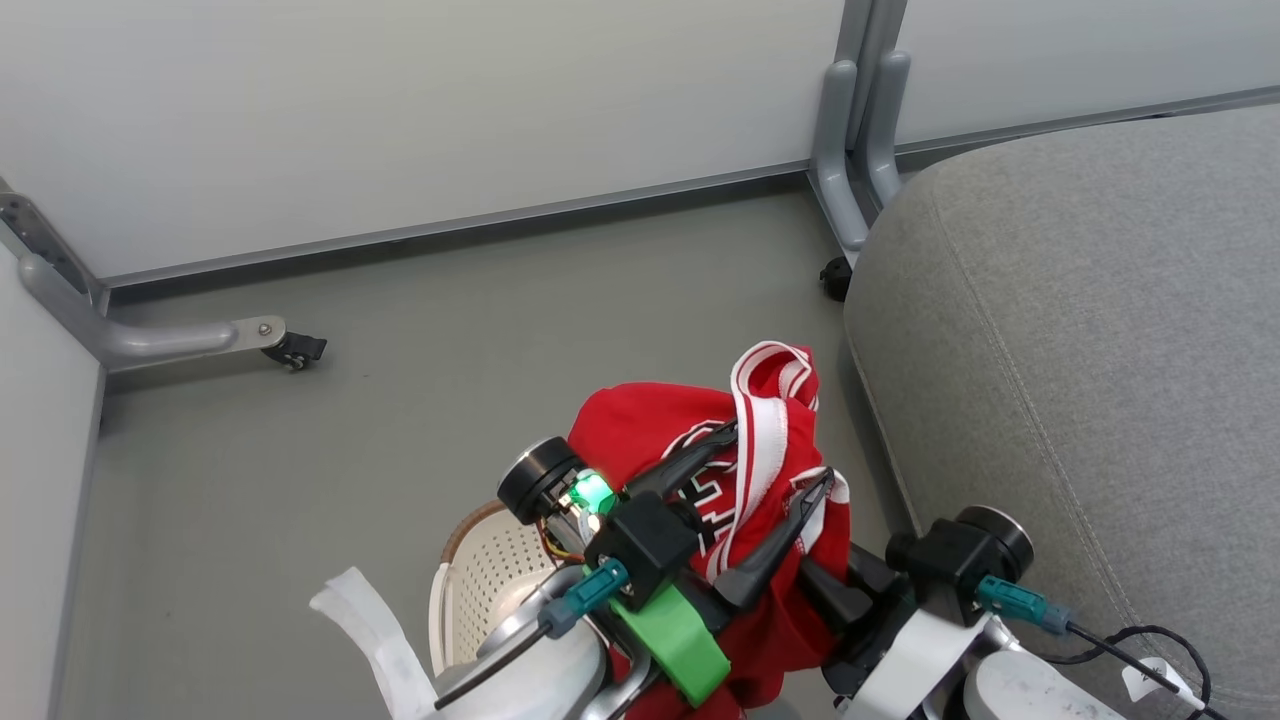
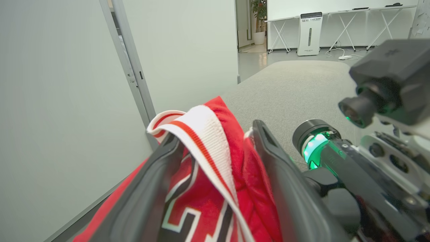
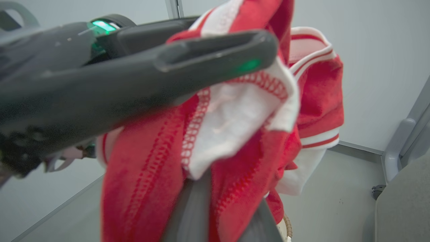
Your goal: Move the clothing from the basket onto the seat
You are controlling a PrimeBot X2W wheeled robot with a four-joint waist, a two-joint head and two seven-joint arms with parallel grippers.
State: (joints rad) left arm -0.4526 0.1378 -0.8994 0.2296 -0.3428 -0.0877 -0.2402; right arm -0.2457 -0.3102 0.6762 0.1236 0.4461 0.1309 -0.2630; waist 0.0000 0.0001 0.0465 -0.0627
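A grey floor [image 1: 450, 330] and a pale wall [image 1: 400, 100] are behind. The big grey seat [image 1: 1080, 330] is just to the right. The red clothing [image 1: 640, 420] is up in the air over the basket [image 1: 490, 570]. It hangs long, up and down, with its striped band on top. The left tool [image 1: 780, 455] is open around the soft cloth. The right tool [image 1: 830, 605] is clamped on the cloth. The basket has little holes.

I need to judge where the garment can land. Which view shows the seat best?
The head view: the seat spreads wide at the right, rounded edge and seam plain, beside the clothing. The left wrist view shows its top stretching away; the right wrist view, just a corner.
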